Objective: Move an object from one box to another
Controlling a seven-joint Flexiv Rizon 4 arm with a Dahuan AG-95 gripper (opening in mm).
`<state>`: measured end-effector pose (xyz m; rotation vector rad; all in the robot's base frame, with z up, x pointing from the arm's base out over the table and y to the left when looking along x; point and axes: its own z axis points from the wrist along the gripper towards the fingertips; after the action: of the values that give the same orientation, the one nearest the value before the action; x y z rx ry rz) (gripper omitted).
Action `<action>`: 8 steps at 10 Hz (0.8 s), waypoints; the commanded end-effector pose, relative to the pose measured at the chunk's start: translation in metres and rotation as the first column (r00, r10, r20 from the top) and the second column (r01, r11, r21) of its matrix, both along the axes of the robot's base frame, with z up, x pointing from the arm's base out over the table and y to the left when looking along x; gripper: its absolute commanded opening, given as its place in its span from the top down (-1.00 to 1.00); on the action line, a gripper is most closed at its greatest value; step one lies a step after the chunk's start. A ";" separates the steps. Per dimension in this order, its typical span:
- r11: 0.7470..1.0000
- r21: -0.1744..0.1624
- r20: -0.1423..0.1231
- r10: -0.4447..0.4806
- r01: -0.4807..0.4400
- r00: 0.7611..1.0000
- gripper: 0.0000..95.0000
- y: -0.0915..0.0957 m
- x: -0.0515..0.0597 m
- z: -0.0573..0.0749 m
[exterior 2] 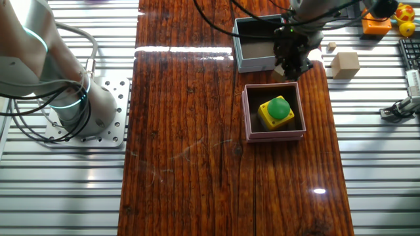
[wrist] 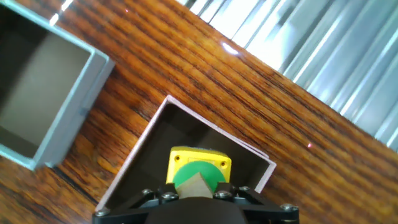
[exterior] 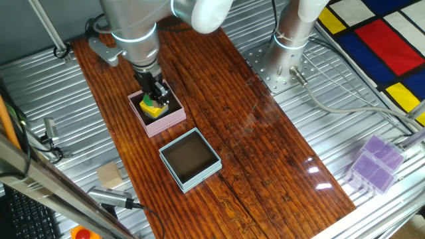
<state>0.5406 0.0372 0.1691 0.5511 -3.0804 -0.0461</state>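
Hand view looks straight down the hand [wrist: 196,193] at a yellow block with a green dome [wrist: 199,169] lying inside the pink box [wrist: 264,167]; whether the fingers are wide or narrow I cannot tell. The step looks like the carry after the pickup, a small wooden block already lifted. Just beyond the pink box on the wooden worktop [exterior: 265,133] waits the light blue box [exterior: 190,159], unfilled. Next the hand likely needs to lower the wooden block and open.
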 end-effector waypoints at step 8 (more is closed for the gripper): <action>0.995 -0.030 -0.018 -0.096 0.096 0.995 1.00 0.084 -0.002 -0.031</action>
<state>0.5359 0.1235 0.1370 0.3924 -3.0838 -0.0071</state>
